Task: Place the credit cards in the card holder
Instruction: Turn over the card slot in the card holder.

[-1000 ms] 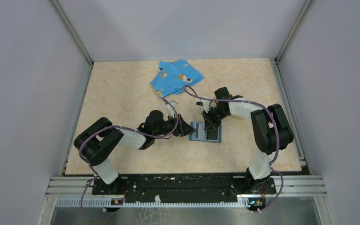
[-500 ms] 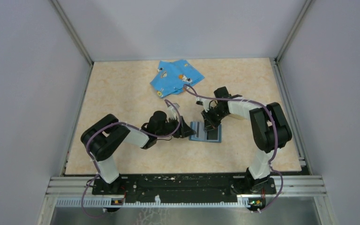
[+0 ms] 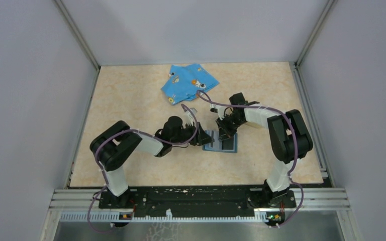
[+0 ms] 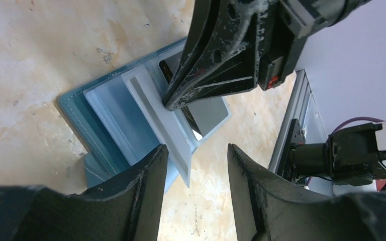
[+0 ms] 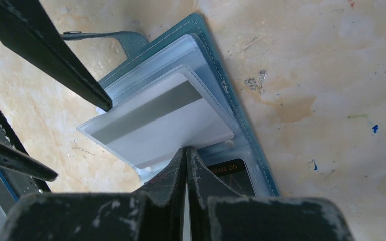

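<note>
ok so the holder (image 3: 222, 144) is lying open and flat on the table (image 3: 130, 100), roughly mid-table, right between the two grippers. The cloth (image 3: 188, 83) sits well apart from it, toward the far side.

Right gripper (image 5: 187, 150) has its fingers squeezed together with basically no gap, and I can't see anything pinched between them. The tips come down right at the near edge of a pale card (image 5: 166, 120) with a grey stripe. That card sits inside one of the holder's clear sleeves (image 5: 130, 83). Whether the tips press the card itself or only the plastic over it, can't tell. Just to the right of those tips there's a black card (image 5: 229, 173) with small print in a lower pocket, partly hidden behind the fingers.

Left gripper (image 4: 196, 150) has its fingers (image 4: 140, 196) apart with a moderate gap, holding nothing. From its own camera, the corner of the loose sleeve points into that gap. From the right wrist view, one left fingertip is right at the outer corner of the sleeve stack. Touching or just above it, can't tell. The other finger is off to the side over bare table.

The teal rim shows around the sleeves, and the strap (image 5: 98, 35) sticks out on the left gripper's side.
</note>
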Robot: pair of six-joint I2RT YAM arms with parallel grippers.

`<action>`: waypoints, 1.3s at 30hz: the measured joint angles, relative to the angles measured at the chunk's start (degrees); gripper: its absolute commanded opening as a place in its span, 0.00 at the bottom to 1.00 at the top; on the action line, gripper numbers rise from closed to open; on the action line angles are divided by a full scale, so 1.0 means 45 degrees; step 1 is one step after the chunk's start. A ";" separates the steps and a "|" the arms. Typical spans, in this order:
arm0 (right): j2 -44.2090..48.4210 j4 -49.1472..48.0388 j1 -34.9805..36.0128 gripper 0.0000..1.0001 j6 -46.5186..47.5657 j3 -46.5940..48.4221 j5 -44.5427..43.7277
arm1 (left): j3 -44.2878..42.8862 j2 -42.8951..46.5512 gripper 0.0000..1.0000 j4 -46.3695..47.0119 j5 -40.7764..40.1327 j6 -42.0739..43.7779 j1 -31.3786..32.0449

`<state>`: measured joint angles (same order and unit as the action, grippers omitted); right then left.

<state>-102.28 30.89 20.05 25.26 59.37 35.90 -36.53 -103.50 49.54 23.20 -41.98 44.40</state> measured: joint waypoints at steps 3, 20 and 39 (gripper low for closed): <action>0.0000 0.0000 0.0000 0.02 0.0000 0.0005 0.0000 | -0.0335 -0.0403 0.54 -0.0117 0.0058 0.0000 0.0029; -0.0024 0.0015 0.0000 0.02 0.0000 0.0015 0.0000 | -0.0665 -0.0102 0.63 -0.1923 -0.0588 0.0423 0.0301; -0.0073 0.0078 0.0000 0.02 0.0000 0.0092 0.0000 | -0.0991 0.0019 0.62 -0.2487 -0.0869 0.0617 0.0573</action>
<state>-102.61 31.24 20.05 25.26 59.79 35.90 -40.99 -103.42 38.35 19.29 -39.20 46.98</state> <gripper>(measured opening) 0.022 0.630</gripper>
